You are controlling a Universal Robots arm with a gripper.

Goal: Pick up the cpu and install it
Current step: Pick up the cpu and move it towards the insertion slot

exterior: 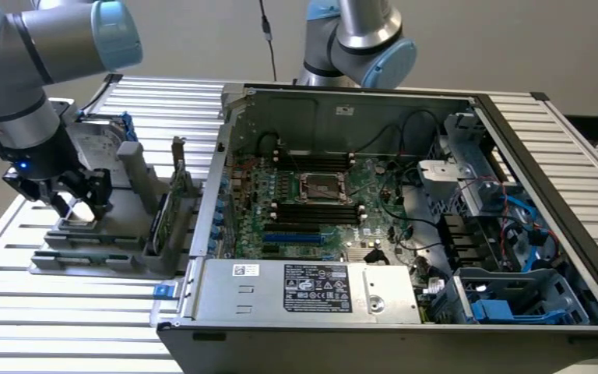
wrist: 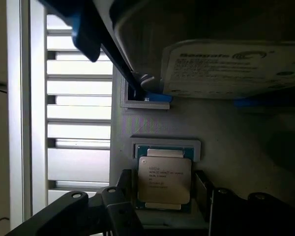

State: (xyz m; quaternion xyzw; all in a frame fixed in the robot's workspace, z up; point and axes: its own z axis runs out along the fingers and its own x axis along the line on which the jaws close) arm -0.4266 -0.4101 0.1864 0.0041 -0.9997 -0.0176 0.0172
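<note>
Nearest, along the lower edge of the exterior view, a slatted silver aluminium worktop (exterior: pixel 71 327), bearing everything else. Just above it at lower centre, a silver rectangular power supply box (exterior: pixel 278 300) with a dark label, mounted at the near corner of an open grey-and-black computer case (exterior: pixel 382 105). Case laid on its side, presumably to leave the board inside reachable from above.

At the exterior view's left, outside the case, a grey moulded parts fixture (exterior: pixel 102 261) on the worktop. Seated flat in its shallow square recess (wrist: pixel 167 145), the cpu (wrist: pixel 164 181): a small square chip, dull silver metal lid uppermost, green rim showing. Likely nested there to stay square and steady for a grasp. Directly over it, the black two-fingered end effector (exterior: pixel 79 207), spread wide, one finger on each side of the chip and just beside its edges. Contact not discernible; chip not yet lifted. Elsewhere in the same fixture, a silver hard drive (wrist: pixel 226 69) with a white label, and green circuit boards (exterior: pixel 180 199) standing on edge.

Farther back, at centre frame, the green motherboard (exterior: pixel 377 183) with its square metal-framed processor socket (exterior: pixel 322 187), apparently vacant, between black memory slots. Farthest, at top centre, a second grey and pale-blue arm joint (exterior: pixel 367 43) behind the case.
</note>
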